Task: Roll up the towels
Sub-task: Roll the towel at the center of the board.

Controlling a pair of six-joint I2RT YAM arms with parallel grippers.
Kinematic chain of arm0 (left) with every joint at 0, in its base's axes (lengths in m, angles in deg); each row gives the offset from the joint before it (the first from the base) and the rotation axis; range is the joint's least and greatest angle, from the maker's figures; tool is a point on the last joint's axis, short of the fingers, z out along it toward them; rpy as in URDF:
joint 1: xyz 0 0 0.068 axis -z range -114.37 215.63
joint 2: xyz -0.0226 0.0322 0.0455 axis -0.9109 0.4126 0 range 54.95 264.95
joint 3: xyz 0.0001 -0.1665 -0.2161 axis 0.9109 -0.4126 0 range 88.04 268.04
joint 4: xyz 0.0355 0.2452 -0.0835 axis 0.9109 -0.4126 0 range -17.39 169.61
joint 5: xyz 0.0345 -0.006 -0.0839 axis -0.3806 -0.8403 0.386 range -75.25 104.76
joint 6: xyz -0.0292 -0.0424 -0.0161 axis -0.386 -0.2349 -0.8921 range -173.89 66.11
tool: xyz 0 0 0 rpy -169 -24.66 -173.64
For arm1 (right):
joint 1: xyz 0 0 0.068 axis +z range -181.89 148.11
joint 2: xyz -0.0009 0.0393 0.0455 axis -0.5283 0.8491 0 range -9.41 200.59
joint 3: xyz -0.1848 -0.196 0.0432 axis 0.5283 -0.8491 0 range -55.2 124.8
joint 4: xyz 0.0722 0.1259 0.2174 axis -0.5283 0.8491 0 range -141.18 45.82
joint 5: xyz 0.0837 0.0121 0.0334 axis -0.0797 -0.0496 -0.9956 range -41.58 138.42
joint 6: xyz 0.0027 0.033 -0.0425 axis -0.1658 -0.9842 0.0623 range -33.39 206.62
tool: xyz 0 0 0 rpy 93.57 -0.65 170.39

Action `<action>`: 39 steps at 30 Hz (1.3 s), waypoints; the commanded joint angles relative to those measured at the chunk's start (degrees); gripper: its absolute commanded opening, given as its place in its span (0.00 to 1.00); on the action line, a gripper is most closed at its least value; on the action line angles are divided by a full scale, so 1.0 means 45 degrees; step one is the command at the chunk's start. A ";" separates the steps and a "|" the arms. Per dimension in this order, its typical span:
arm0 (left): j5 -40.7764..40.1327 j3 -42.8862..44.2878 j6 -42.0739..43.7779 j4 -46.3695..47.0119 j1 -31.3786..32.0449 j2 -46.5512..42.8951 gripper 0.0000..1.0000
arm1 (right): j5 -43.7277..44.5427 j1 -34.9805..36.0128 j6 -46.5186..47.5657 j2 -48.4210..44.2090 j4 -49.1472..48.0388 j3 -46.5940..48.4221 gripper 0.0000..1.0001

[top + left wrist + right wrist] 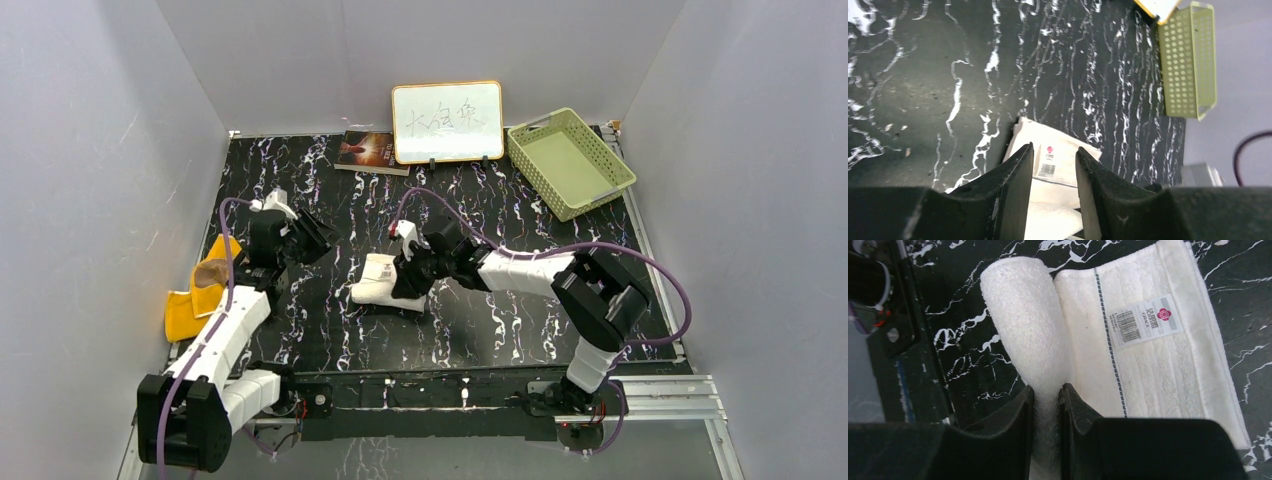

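Right wrist view: my right gripper (1046,390) pinched the half-rolled cream towel (1168,375), lying before the whiteboard (447,122); my left gripper (1054,148) was partly open, empty. Next move, I judged: roll onward over the flat tail.

Open table (320,325) left of cream-white towel (376,285)

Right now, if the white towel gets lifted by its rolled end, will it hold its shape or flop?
Probably flop: the white towel is soft terry, and the right pincer squashes its roll thin. The loose roll would likely unwind, as nothing secures it. The flat half should drape and drag.
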 commanded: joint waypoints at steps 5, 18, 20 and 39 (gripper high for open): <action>0.2377 -0.0653 -0.0021 0.0446 0.0234 0.0408 0.31 | -0.2913 -0.1098 -0.4578 0.1011 -0.1939 -0.0422 0.15; 0.3769 -0.2080 -0.2032 0.3591 0.1815 0.1641 0.30 | -0.3989 -0.2091 -0.8825 0.3337 -0.3738 -0.0926 0.22; 0.3860 -0.2604 -0.2606 0.4687 0.1995 0.2110 0.30 | -0.3968 -0.2129 -0.9041 0.3496 -0.3998 -0.0962 0.25; 0.2514 -0.1978 -0.1195 0.5498 0.2151 0.5697 0.27 | -0.0048 -0.1977 -0.4142 0.0209 -0.0849 -0.0017 0.65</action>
